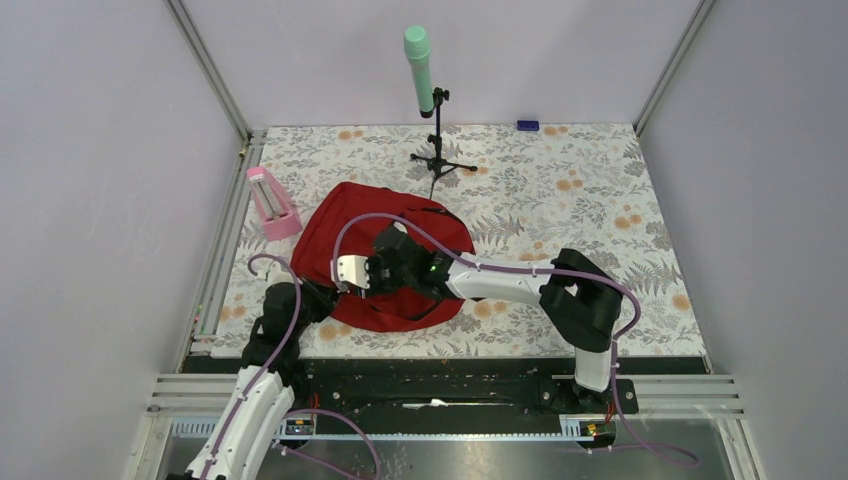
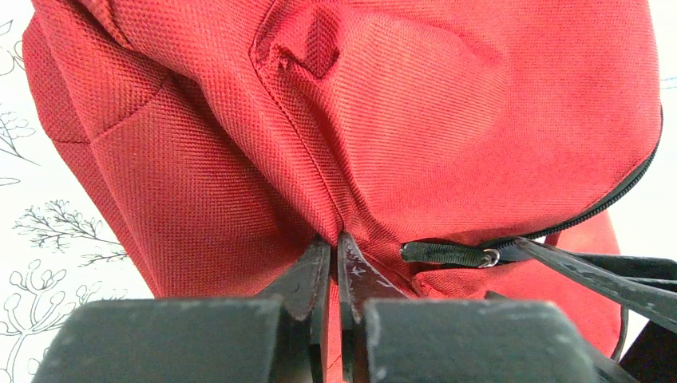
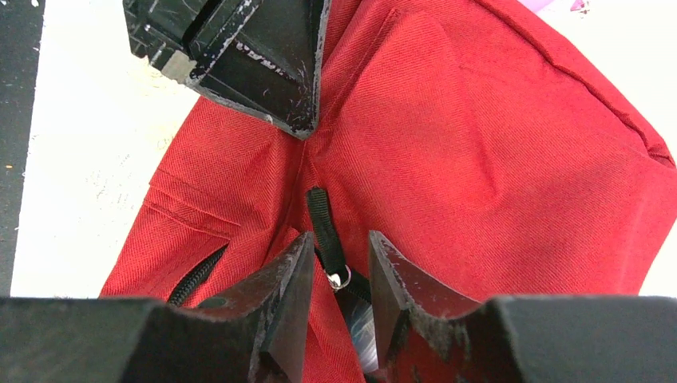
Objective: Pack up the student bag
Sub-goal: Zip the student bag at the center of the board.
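The red student bag (image 1: pixel 400 250) lies flat at the centre-left of the flowered table. My left gripper (image 1: pixel 325 300) is at the bag's near-left edge; in the left wrist view it (image 2: pixel 335 239) is shut on a pinched fold of the bag's red fabric (image 2: pixel 383 120). My right gripper (image 1: pixel 352 283) reaches across the bag from the right. In the right wrist view it (image 3: pixel 339 243) is open, its fingers on either side of the black zipper pull (image 3: pixel 323 227) without touching it. The pull also shows in the left wrist view (image 2: pixel 443 253). The zipper (image 3: pixel 195 275) looks open.
A pink stand (image 1: pixel 272 205) sits left of the bag by the table's left rail. A green-headed microphone on a black tripod (image 1: pixel 432 110) stands behind the bag. A small blue object (image 1: pixel 527 125) lies at the back edge. Walls enclose three sides.
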Controlling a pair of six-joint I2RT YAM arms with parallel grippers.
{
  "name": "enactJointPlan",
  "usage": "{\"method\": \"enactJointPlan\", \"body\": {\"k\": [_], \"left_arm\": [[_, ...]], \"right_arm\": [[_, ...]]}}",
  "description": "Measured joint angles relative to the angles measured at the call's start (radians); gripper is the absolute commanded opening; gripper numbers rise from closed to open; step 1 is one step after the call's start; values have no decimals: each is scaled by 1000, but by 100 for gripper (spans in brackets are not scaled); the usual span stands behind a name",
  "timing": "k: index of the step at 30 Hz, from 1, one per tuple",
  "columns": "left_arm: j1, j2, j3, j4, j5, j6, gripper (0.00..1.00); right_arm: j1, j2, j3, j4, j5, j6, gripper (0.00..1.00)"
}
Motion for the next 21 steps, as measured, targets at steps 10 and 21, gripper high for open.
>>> {"method": "enactJointPlan", "body": {"k": [10,21], "left_arm": [[0,-34,0,-27,-1,0,0],[0,-52,0,-43,-3,0,0]], "right_arm": [[4,84,66,-58,8,-31,42],[27,161,155,-134,91,-76,48]]}}
